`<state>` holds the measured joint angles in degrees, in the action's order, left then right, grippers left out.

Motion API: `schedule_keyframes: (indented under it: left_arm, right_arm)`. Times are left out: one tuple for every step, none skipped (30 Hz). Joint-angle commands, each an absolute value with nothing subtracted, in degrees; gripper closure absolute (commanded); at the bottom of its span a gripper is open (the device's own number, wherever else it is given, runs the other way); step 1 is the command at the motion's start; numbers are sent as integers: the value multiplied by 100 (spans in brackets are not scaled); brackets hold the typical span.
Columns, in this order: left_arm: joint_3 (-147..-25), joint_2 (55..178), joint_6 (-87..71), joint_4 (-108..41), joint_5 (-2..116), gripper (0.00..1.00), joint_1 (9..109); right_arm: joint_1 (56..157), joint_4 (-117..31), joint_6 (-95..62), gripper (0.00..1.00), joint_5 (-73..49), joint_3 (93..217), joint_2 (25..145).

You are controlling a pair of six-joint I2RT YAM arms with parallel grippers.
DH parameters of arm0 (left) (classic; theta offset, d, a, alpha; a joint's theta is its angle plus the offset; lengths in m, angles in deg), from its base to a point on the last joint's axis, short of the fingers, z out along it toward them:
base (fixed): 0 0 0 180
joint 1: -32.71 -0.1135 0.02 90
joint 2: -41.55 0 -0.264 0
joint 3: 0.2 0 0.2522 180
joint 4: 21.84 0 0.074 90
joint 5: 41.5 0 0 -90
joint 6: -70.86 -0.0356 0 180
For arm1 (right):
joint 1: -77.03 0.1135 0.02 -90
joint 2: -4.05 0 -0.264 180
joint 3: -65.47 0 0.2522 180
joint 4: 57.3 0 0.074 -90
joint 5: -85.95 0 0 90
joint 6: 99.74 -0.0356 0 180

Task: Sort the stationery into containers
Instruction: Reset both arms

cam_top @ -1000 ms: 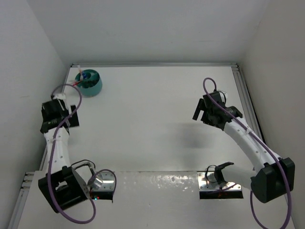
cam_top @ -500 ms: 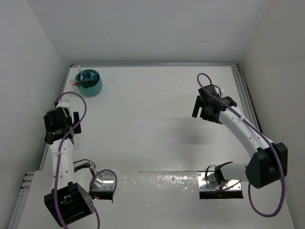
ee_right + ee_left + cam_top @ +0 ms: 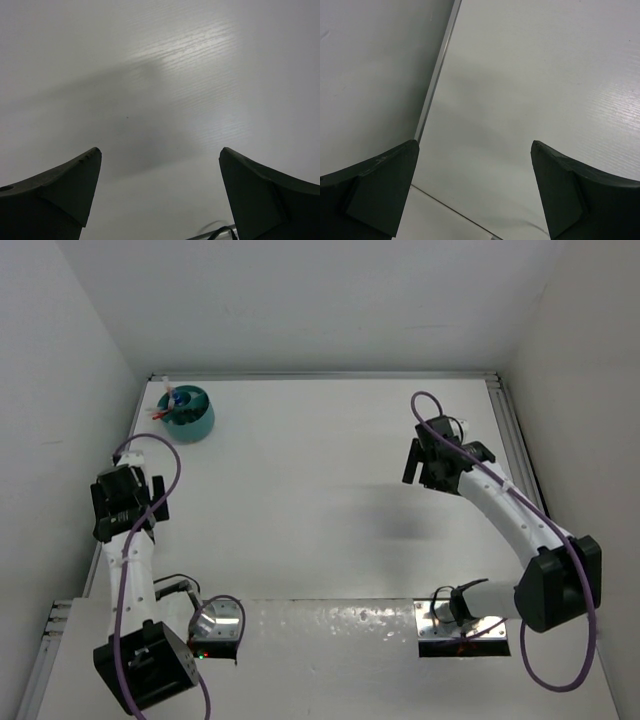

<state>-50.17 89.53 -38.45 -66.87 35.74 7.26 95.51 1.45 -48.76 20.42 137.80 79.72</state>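
- White walls (image 3: 300, 300) close in a white table (image 3: 320, 460) on three sides.
- At the far left corner of the table stands the teal pot (image 3: 200, 427), upright and close to the left wall.
- Some stationery (image 3: 174, 400) is inside the pot; red, white and blue pieces rise over its rim, but they are too small to name one by one.
- I see no loose piece lying on the table.
- Nearest to the pot is the left arm (image 3: 128, 550), along the left edge of the table, well apart from the pot and nearer to the bases.
- Its left gripper (image 3: 474, 147) hangs over bare table, and its dark fingers (image 3: 385, 185) stand wide apart with nothing between them.
- Under that gripper, a metal rail (image 3: 437, 80) runs between the table and the grey wall.
- On the other side, the right arm (image 3: 505, 515) reaches over the right half of the table, far from the pot.
- Here the right gripper (image 3: 160, 152) also has its fingers (image 3: 55, 187) wide apart and holds nothing; below it is only table and a soft shadow.
- Each arm carries a purple cable (image 3: 163, 455).
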Motion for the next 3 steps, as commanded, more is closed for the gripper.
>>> schedule_keyframes:
  left_arm:
    - [-5000,8866,-3918,-6566,3549,7,713]
    - [-5000,8866,-3918,-6566,3557,7,713]
    - [-5000,8866,-3918,-6566,3566,7,722]
  right_arm:
    - [9531,-274,-4806,1,2188,13568,7867]
    - [9531,-354,-4815,1,2188,13505,7745]
    - [9531,-425,-4789,1,2171,13478,7709]
